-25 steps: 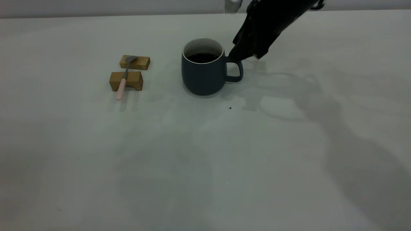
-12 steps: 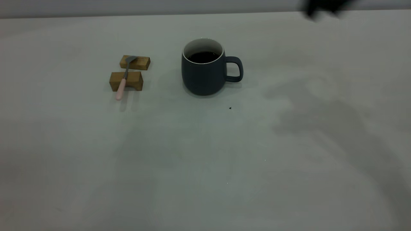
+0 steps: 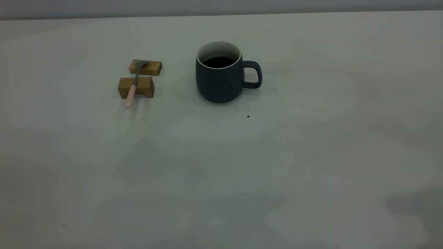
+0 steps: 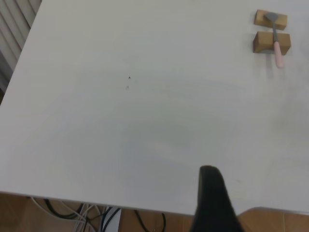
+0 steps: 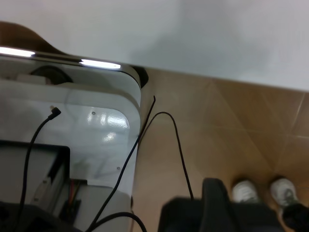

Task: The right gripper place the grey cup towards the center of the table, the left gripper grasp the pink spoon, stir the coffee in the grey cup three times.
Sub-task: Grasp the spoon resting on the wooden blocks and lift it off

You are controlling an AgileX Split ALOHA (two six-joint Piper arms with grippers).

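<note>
The grey cup (image 3: 220, 77) stands upright near the middle of the table (image 3: 311, 155), its handle pointing right and dark coffee (image 3: 218, 62) inside. Left of it the pink spoon (image 3: 132, 90) lies across two wooden blocks, and the left wrist view shows the spoon (image 4: 276, 43) too. Neither gripper shows in the exterior view. The left gripper (image 4: 212, 198) hangs over the table's edge, far from the spoon, with only a dark part of it in view. The right gripper (image 5: 217, 203) is off the table, above the floor, holding nothing that I can see.
Two brown wooden blocks (image 3: 145, 67) (image 3: 136, 87) carry the spoon. A dark speck (image 3: 248, 116) lies in front of the cup. In the right wrist view a white cabinet with black cables (image 5: 72, 145) and a person's white shoes (image 5: 263, 191) stand beside the table.
The right arm let go at the cup's handle, rose to the upper right and left the exterior view. The cup stayed where it was set.
</note>
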